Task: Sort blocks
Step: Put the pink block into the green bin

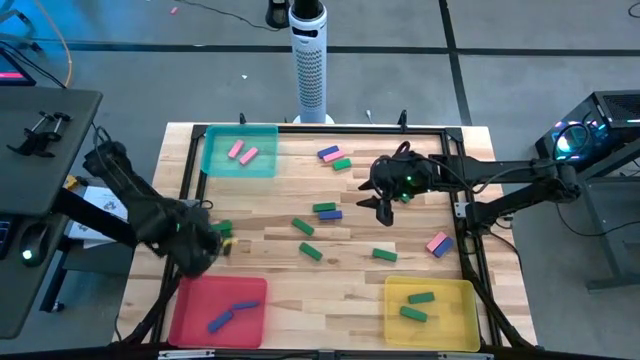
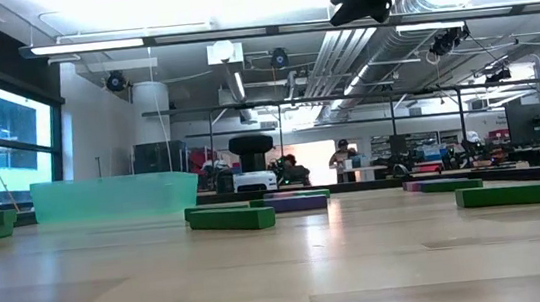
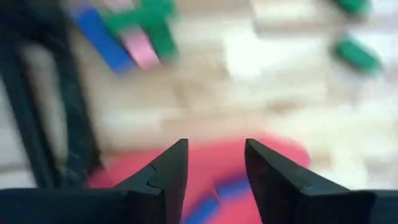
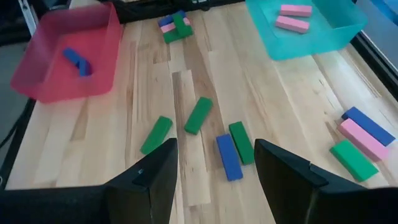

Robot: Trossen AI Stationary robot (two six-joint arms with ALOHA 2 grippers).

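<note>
My left gripper (image 1: 200, 250) hangs open over the far edge of the red tray (image 1: 190, 320), with nothing between its fingers (image 3: 214, 146). Two blue blocks (image 1: 232, 313) lie in that tray. The teal tray (image 1: 215, 160) holds two pink blocks (image 1: 242, 152). The yellow tray (image 1: 455, 320) holds two green blocks (image 1: 417, 305). Several pink, blue and green blocks (image 1: 325, 210) lie flat on the wooden table. A small pile (image 4: 174, 26) of them sits beside the left gripper. My right gripper (image 1: 383, 208) (image 4: 214, 149) hovers open above the table's middle, over a blue block (image 4: 228, 157) and a green one (image 4: 241, 142).
A black frame (image 1: 470, 200) runs round the tabletop. A white perforated column (image 1: 310, 60) stands behind the far edge. Three blocks (image 1: 335, 157) cluster near the far middle, and a pink and blue pair (image 1: 438, 243) lies at the right. Bare wood lies between the red and yellow trays.
</note>
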